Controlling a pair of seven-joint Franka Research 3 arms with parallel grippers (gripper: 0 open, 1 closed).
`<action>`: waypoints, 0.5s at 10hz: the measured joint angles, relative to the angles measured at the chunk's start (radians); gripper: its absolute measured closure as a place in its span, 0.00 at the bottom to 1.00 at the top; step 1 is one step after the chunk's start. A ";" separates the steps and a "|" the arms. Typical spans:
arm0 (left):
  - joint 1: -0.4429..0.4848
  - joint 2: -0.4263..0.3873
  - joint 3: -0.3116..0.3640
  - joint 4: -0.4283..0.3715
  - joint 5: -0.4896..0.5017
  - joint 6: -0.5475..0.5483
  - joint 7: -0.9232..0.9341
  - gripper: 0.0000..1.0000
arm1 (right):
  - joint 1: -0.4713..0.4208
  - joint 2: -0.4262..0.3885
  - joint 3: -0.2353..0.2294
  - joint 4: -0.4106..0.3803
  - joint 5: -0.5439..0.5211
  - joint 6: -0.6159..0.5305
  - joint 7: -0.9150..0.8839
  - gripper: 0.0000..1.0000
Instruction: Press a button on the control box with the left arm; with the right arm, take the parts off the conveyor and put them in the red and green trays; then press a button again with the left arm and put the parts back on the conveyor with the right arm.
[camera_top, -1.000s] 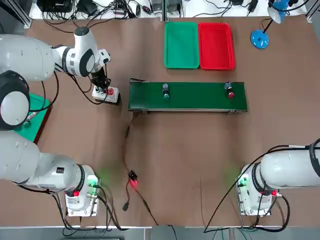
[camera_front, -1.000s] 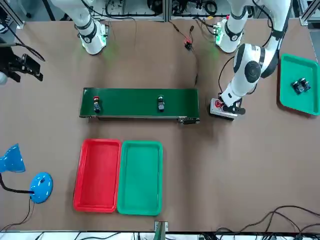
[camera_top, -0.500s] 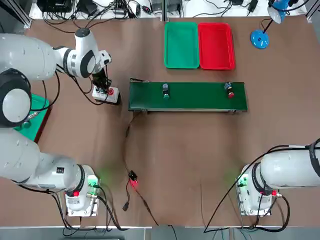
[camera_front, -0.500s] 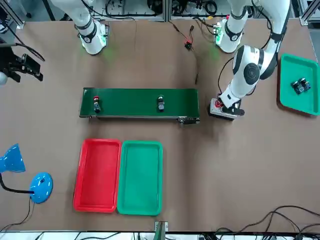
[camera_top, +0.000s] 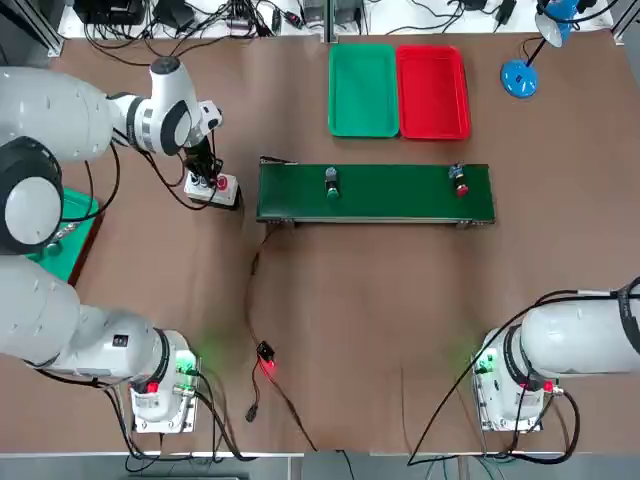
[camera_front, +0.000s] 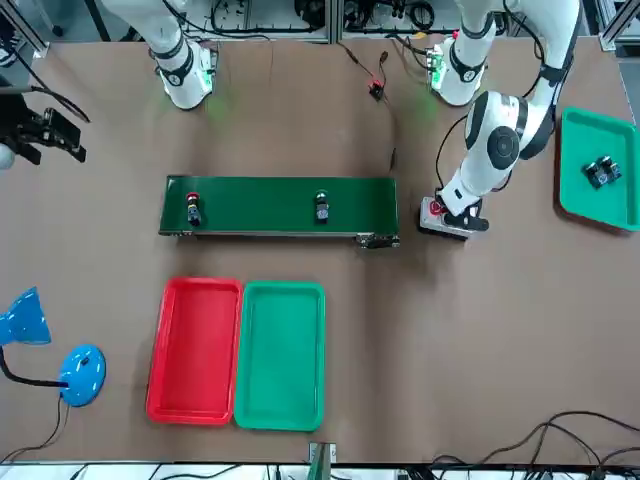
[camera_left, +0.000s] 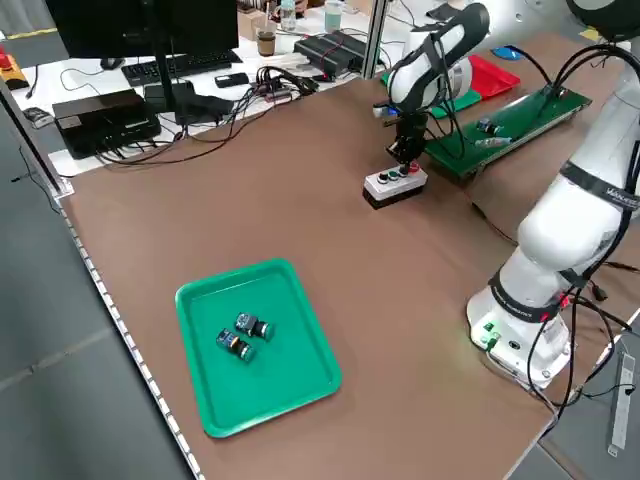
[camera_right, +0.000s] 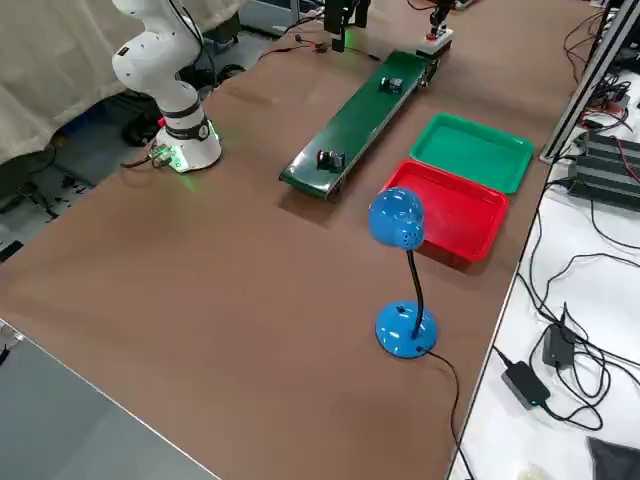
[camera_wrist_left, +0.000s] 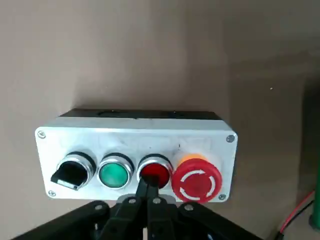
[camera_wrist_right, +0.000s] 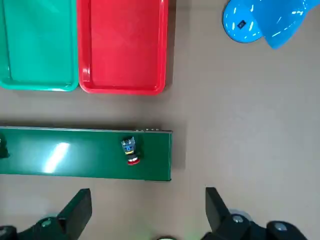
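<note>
The left tool (camera_wrist_left: 148, 192) is clenched, fingers pinched together with nothing between them, and its tip sits on the red button (camera_wrist_left: 154, 172) of the control box (camera_top: 212, 188), which stands on the desk near its left edge, just off the left end of the conveyor (camera_top: 375, 193). The risk here, as I judge it, is a sideways slip: the red button has the green button (camera_wrist_left: 115, 173) just beside it on one side and the big red mushroom stop (camera_wrist_left: 196, 179) just beside it on the other, so a tip that drifts off centre could catch the wrong control, or glance off and shove the light box across the desk, tugging its cable. A press that is too shallow could also leave the belt state unchanged, and nothing in the views tells whether the belt runs. Moving rightward, the green-capped part (camera_top: 331, 184) lies on the belt left of its middle, and the red-capped part (camera_top: 459, 180) lies near the belt's right end; a belt that keeps running might carry that one off the end. Beyond the conveyor toward the far edge, the green tray (camera_top: 363, 90) and red tray (camera_top: 432, 92) sit touching side by side, both without parts. The right tool (camera_wrist_right: 147, 212) is released, fingers spread wide, hanging well back toward the near right corner, well apart from both parts.
</note>
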 joint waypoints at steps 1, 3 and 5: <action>0.001 -0.002 0.000 0.013 0.000 -0.030 0.001 0.99 | 0.000 0.000 0.000 0.000 0.000 0.000 0.000 0.00; 0.006 -0.043 0.010 0.084 0.000 -0.153 0.004 0.98 | 0.000 0.004 0.000 -0.004 0.000 0.000 0.000 0.00; 0.009 -0.099 0.045 0.211 0.000 -0.261 0.008 0.85 | 0.001 0.013 0.002 -0.011 0.000 -0.001 0.000 0.00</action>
